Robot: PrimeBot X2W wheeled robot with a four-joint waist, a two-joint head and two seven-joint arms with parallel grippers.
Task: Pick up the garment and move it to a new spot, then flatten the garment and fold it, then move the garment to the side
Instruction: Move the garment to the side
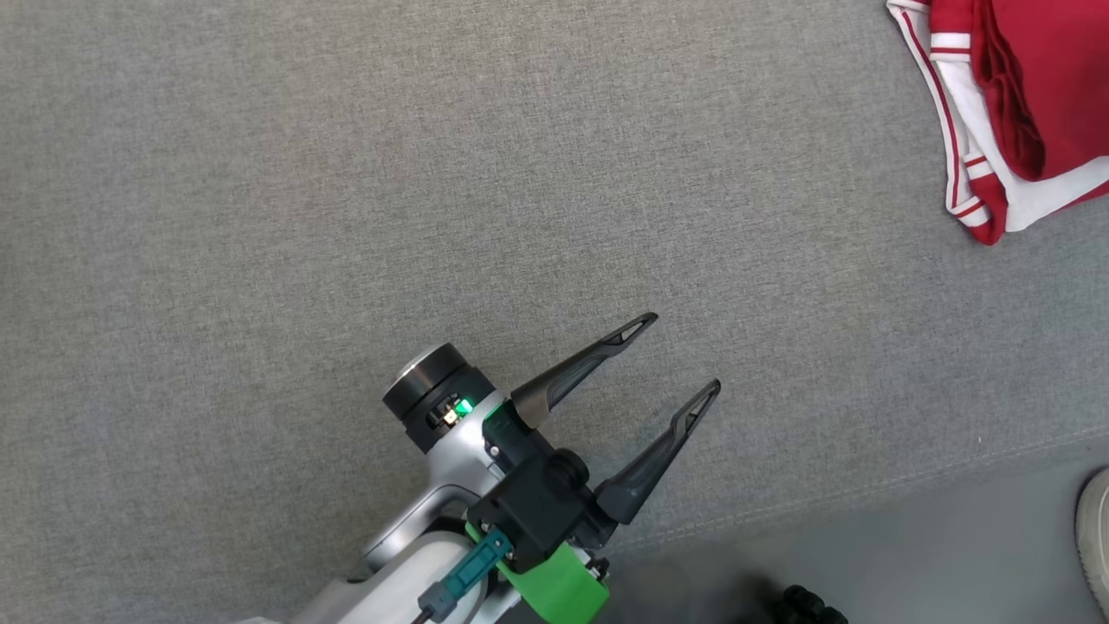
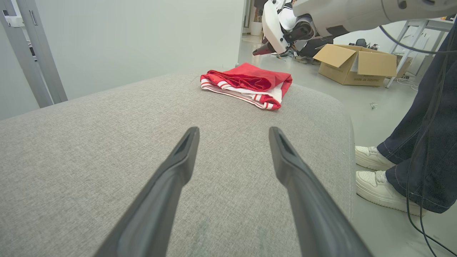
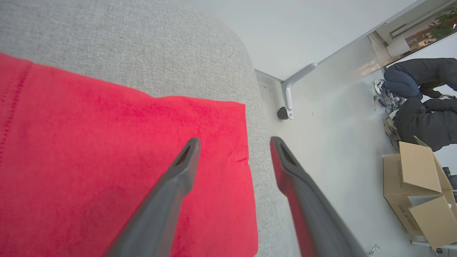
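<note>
folding looks finished, and the step in hand reads as the last one, moving the garment (image 1: 1031,104) aside. it lies as a compact folded bundle in the upper right corner of the head view, on the grey cushion (image 1: 346,173) near its rounded edge. the right gripper (image 3: 234,140) hangs close over it, fingers spread wide with nothing between them, one over the red cloth and the other past the cushion's edge. the left gripper (image 1: 683,351), low in the middle of the head view, is just as wide and empty, well apart from the bundle. next, i judge, the right arm only needs to lift clear without catching the top layer. the garment is bright red with white panels and red-striped trim, its layers stacked fairly neatly and slightly rumpled on top.
</note>
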